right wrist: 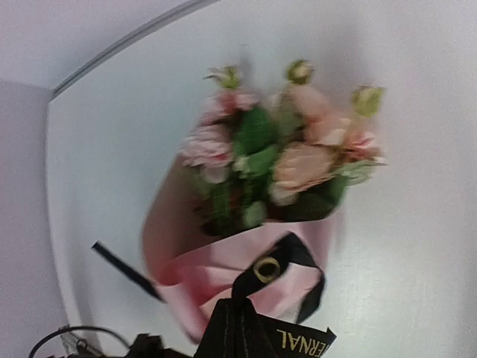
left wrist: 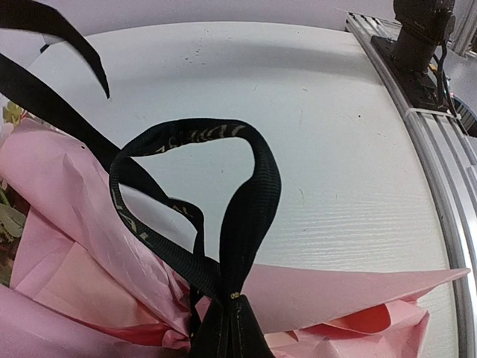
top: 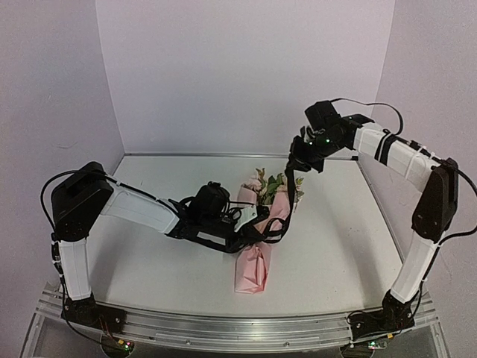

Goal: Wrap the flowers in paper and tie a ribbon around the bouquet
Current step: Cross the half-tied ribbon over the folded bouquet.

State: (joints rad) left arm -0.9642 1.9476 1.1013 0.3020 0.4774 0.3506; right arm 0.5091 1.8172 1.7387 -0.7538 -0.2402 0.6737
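We see the bouquet [top: 252, 268] lying in the middle of the white table [top: 149, 261], the narrow end of its paper [left wrist: 82, 224] cone toward the near edge and the flowers [right wrist: 287, 160] at the far end. The left gripper [left wrist: 227, 328] is clamped on the ribbon [left wrist: 250, 186], which rises from its tips in a loop over the pink wrap; only the dark fingertips show at the bottom edge of that view. The right gripper [right wrist: 237, 332], raised near the blossoms, is pinched on a stretch of ribbon whose pale lettering is cut off by the frame. From above, the ribbon's path round the cone is partly hidden by the left arm [top: 141, 212], and the right wrist view is blurred, so we cannot tell whether it is knotted
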